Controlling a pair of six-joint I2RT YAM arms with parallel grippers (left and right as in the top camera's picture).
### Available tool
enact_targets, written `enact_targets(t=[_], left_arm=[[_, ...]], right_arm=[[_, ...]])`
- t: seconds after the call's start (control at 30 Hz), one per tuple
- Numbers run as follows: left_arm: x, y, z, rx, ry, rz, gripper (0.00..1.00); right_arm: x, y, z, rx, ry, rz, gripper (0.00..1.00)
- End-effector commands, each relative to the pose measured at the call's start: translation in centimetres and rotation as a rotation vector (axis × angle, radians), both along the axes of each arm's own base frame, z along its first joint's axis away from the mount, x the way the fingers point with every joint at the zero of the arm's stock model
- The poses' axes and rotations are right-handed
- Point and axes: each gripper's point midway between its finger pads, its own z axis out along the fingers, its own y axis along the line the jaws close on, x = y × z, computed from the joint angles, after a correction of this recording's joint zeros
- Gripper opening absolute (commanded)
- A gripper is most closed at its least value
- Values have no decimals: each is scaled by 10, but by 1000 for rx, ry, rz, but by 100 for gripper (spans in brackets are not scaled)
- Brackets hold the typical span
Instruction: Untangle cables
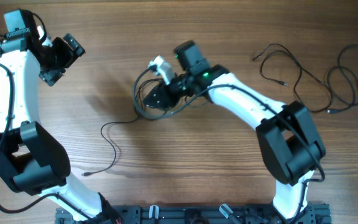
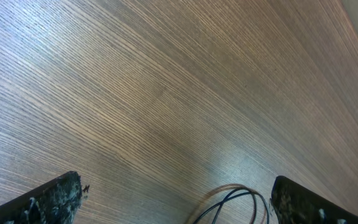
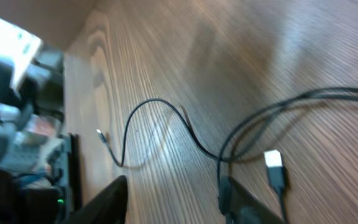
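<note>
A small tangle of thin black cables [image 1: 143, 102] lies at the table's middle, with my right gripper [image 1: 156, 94] right over it. From the tangle one strand [image 1: 109, 140] trails toward the front left. In the right wrist view my right gripper [image 3: 173, 200] is open over the cables. A black cord [image 3: 221, 163] brushes its right finger [image 3: 247, 208], and a silvery-tipped plug [image 3: 273, 165] lies just beside it. Two looser cables [image 1: 278, 62] [image 1: 348, 78] lie spread at the far right. My left gripper [image 1: 66, 61] hangs open at the far left, with nothing between its fingers.
The arm bases and a black rail [image 1: 191, 214] line the front edge. A dark frame and equipment [image 3: 17, 155] show past the table's edge in the right wrist view. Plain wood [image 1: 185, 162] lies between the tangle and the front rail.
</note>
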Motion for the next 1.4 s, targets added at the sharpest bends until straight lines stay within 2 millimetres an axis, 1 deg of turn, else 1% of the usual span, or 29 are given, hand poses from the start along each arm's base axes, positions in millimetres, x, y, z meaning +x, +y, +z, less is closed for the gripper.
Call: enact_targets(t=[0.0, 0.07, 0.13, 0.17, 0.27, 0.3, 0.33, 0.4, 0.5, 0.63, 0.67, 0.77, 0.83, 0.87, 0.93, 0.97, 1.03, 1.1, 1.13, 1.17, 1.2, 1.27, 1.37], left_arm=[[0, -3, -8, -14, 17, -4, 100], [0, -3, -8, -14, 17, -4, 100], [0, -3, -8, -14, 17, -4, 100], [0, -3, -8, -14, 17, -4, 100], [0, -3, -8, -14, 17, -4, 100], [0, -3, -8, -14, 17, -4, 100], [0, -3, -8, -14, 17, -4, 100], [0, -3, -8, -14, 17, -4, 100], [0, -3, -8, -14, 17, -4, 100], [0, -3, -8, -14, 17, -4, 100], [0, -3, -8, -14, 17, -4, 100], [0, -3, -8, -14, 17, -4, 100], [0, -3, -8, -14, 17, -4, 100], [0, -3, -8, -14, 17, -4, 100], [0, -3, -8, -14, 17, -4, 100], [0, -3, -8, -14, 17, -4, 100], [0, -3, -8, -14, 17, -4, 100], [0, -3, -8, -14, 17, -4, 100], [0, -3, -8, -14, 17, -4, 100], [0, -3, -8, -14, 17, -4, 100], [0, -3, -8, -14, 17, -4, 100], [0, -3, -8, -14, 17, -4, 100], [0, -3, -8, -14, 17, -4, 100]], right_arm=[[10, -17, 0, -2, 130, -86, 59], [9, -20, -2, -9, 144, -91, 61], [4, -18, -3, -18, 153, -83, 63], [0, -13, -9, -39, 143, -72, 64], [-2, -7, -22, -108, 106, -91, 64], [-3, -3, -31, -147, 78, -101, 64], [-4, 0, -34, -162, 63, -102, 65], [-7, 10, -46, -204, 21, -103, 65], [-10, 18, -65, -276, -35, -117, 65], [-16, 25, -69, -314, -76, -111, 61], [-18, 26, -68, -318, -80, -98, 60], [-19, 24, -47, -371, -72, -64, 60], [-13, 18, -26, -435, -113, -46, 60], [-10, 14, -12, -466, -145, -27, 61], [-10, 11, 10, -503, -183, 1, 66], [-12, 10, 15, -513, -198, 19, 68], [-16, 7, 19, -553, -230, 47, 72], [-14, 5, 11, -604, -258, 42, 76], [-16, 9, 5, -608, -265, 58, 93], [-16, 15, 4, -590, -274, 66, 99], [-12, 24, 7, -555, -293, 64, 100], [-7, 32, 12, -517, -318, 54, 100], [-10, 48, 20, -423, -314, 77, 100]])
